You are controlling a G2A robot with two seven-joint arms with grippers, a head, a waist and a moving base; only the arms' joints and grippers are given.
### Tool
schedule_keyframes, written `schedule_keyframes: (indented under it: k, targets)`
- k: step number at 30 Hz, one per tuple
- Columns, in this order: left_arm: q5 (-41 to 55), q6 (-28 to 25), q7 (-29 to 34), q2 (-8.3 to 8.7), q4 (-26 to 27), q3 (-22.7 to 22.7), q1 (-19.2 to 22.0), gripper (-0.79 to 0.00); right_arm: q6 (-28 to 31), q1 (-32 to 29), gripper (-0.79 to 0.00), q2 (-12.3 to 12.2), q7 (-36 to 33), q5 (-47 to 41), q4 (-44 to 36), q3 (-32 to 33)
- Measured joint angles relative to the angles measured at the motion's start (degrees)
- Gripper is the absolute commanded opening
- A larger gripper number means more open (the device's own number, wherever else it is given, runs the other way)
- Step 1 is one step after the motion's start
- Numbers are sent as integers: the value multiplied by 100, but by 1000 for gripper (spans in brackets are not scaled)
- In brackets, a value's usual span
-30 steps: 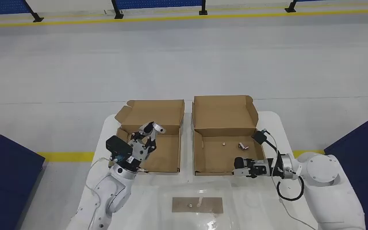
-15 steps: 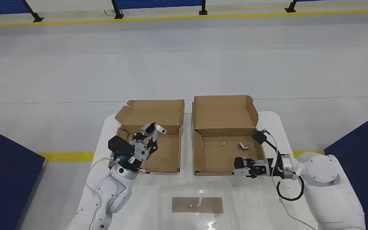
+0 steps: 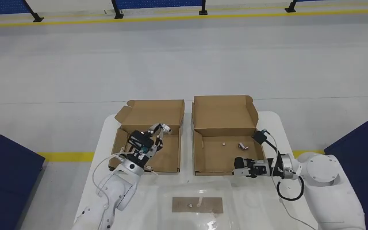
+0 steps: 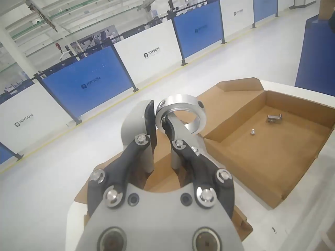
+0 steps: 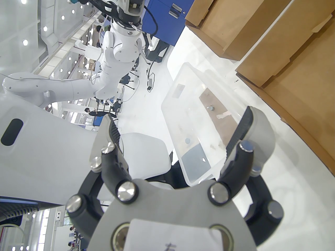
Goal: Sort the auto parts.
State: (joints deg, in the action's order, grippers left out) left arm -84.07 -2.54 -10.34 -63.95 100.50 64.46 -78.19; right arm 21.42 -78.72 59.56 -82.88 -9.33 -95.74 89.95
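1. The white table (image 3: 270, 123) carries two open cardboard boxes side by side. The left box (image 3: 169, 156) lies at about 10 o'clock from the table's middle and the right box (image 3: 213, 158) at about 2 o'clock.
2. A clear plastic tray (image 3: 224, 198) sits at 6 o'clock, nearest the robot, with a few small pieces still in it.
3. Over the last second the left gripper (image 4: 158, 124) has swung toward 3 o'clock across the left box. It now hangs above that box's 1 o'clock corner, close to the wall shared with its neighbour.
4. The right gripper (image 5: 179, 114) has not shifted. Its fingers are spread wide and empty at the right box's 5 o'clock corner, facing the tray.
5. The metal ring (image 4: 180, 97) travelled with the left gripper, pinched through its wall with one finger outside and one inside the bore, and it is clear of the cardboard.
6. A small bracket (image 4: 274, 118) lies on the right box's floor, with a stud (image 4: 252, 131) just at its 9 o'clock.
7. My reading is that the ring is mid-carry and not yet sorted. The right box holds only small fasteners, so the left box looks the likelier drop. The sideways sweep leaves that open.
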Motion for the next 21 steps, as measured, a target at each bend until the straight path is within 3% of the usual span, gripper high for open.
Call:
schedule_keyframes:
  k: [5,15,21]
  targets:
    - [-142,131,233,-5,-66,21,15,-785,0,0,0,0,0,0,0,0]
    - [-268,-201,2880,-62,71,0,468,-785,0,0,0,0,0,0,0,0]
    - [261,-542,3913,-102,71,37,560,-785,0,0,0,0,0,0,0,0]
